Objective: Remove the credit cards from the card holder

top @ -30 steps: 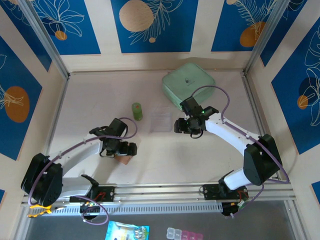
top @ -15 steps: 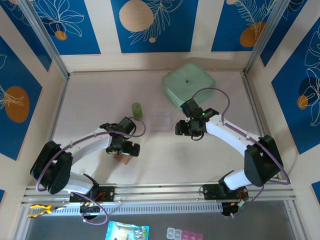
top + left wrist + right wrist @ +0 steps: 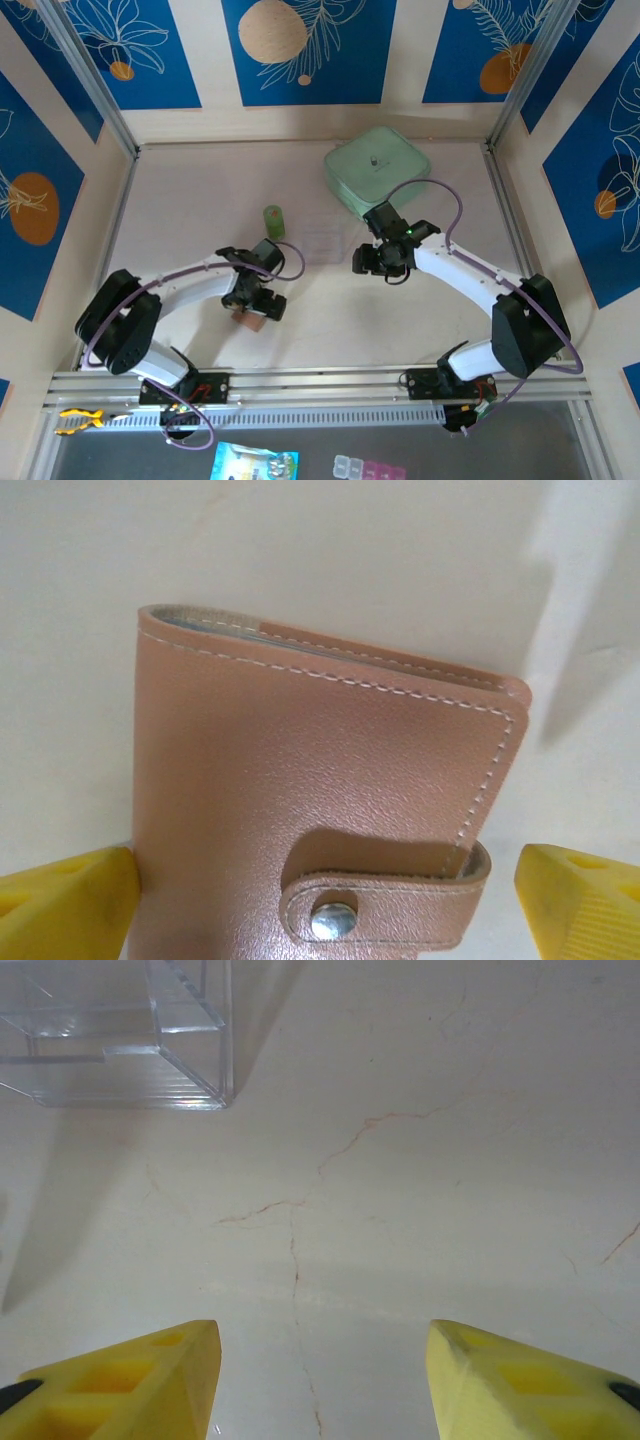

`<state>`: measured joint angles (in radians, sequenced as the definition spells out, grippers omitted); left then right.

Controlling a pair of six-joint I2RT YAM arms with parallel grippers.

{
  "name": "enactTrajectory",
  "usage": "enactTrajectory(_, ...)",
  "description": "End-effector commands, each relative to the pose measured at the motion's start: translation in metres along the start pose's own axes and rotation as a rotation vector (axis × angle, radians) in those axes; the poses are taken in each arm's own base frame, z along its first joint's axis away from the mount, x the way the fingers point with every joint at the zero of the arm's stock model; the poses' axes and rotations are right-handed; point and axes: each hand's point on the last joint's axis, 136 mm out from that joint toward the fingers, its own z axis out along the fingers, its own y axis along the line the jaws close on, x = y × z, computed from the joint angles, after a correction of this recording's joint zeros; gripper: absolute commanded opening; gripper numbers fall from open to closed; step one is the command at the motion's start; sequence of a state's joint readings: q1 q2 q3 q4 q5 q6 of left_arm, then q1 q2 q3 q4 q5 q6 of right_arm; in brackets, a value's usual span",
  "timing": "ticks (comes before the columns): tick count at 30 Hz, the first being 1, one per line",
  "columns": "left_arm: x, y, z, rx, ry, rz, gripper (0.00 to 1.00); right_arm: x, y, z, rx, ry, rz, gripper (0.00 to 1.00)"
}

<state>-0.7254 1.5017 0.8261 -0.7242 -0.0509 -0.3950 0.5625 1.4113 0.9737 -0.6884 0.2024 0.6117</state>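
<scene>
The tan card holder, snapped shut, lies flat left of centre toward the near edge of the tabletop, straddled by the open left gripper, while the right gripper hangs open near a clear box.

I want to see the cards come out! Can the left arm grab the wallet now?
Probably yes. The left arm's jaws stand open, one on each side of the wallet, with nothing in between. Its snap strap is fastened, though.
</scene>
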Motion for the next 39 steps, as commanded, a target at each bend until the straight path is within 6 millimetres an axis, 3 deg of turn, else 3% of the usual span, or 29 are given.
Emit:
enactTrajectory(1, 0.009, -0.006, 0.006, -0.006, 0.053, -0.016, 0.94, 0.003, -0.002, -0.004, 0.0, -0.005, 0.017, 0.57)
enactTrajectory(7, 0.004, 0.003, 0.006, -0.067, 0.043, -0.015, 1.0, 0.003, -0.003, -0.004, 0.004, -0.005, 0.013, 0.57)
enactTrajectory(18, -0.002, -0.001, 0.01, -0.056, 0.045, 0.017, 0.99, 0.005, -0.006, -0.006, 0.012, -0.009, 0.014, 0.58)
enactTrajectory(24, -0.003, -0.013, 0.005, 0.004, 0.038, -0.008, 0.9, 0.005, -0.006, -0.007, 0.01, -0.013, 0.015, 0.58)
enactTrajectory(39, -0.021, -0.058, -0.004, 0.08, -0.002, -0.032, 0.86, 0.009, -0.007, -0.017, -0.012, -0.033, 0.005, 0.58)
